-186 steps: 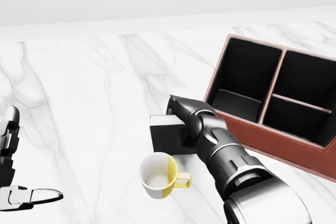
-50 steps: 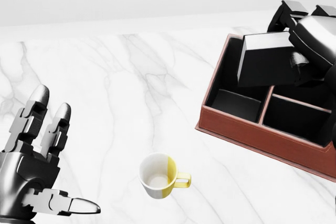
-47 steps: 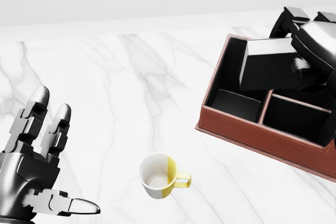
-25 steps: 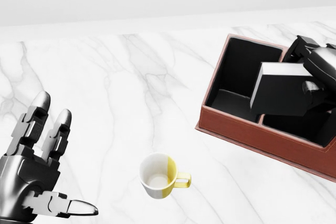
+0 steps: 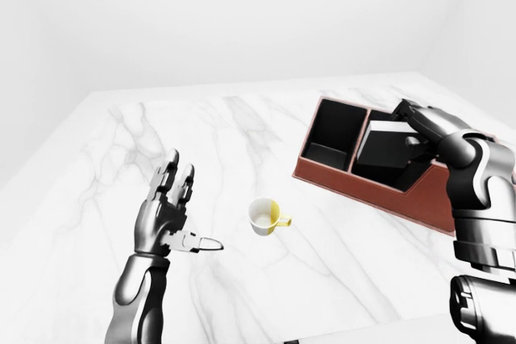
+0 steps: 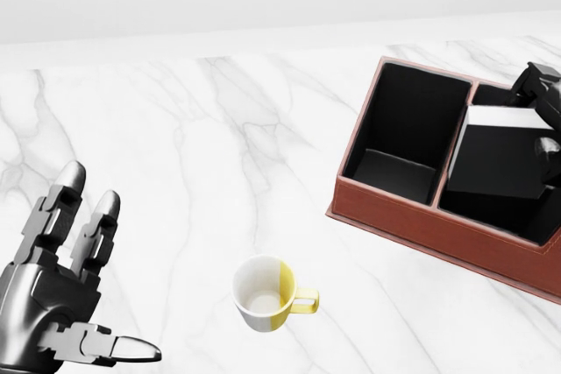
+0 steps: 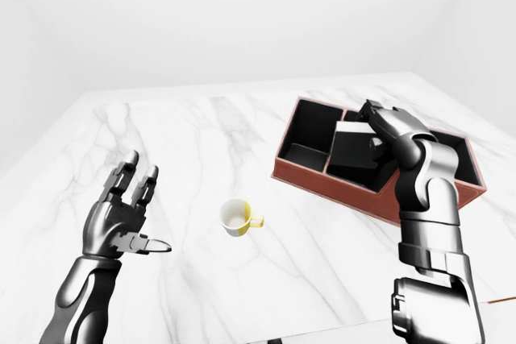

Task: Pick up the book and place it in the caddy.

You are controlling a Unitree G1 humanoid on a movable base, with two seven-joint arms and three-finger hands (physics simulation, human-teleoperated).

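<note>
The black book hangs tilted over the right-hand compartments of the caddy, a red-brown leather box with black insides. Its lower edge dips below the caddy's rim beside the middle divider. My right hand is shut on the book's right side, with fingers over its top edge and the thumb on its face. The left-eye view shows the same hold on the book. My left hand is open at the head view's lower left, fingers up above the table, far from the caddy and holding nothing.
A white and yellow mug stands upright on the marble table, below and left of the caddy. The caddy's tall left compartment holds nothing. The table's far edge meets a pale wall.
My right hand has carried the book rightward and down, from over the caddy's upper left to its right compartments. The left hand has sunk slightly. The mug and caddy have not moved.
</note>
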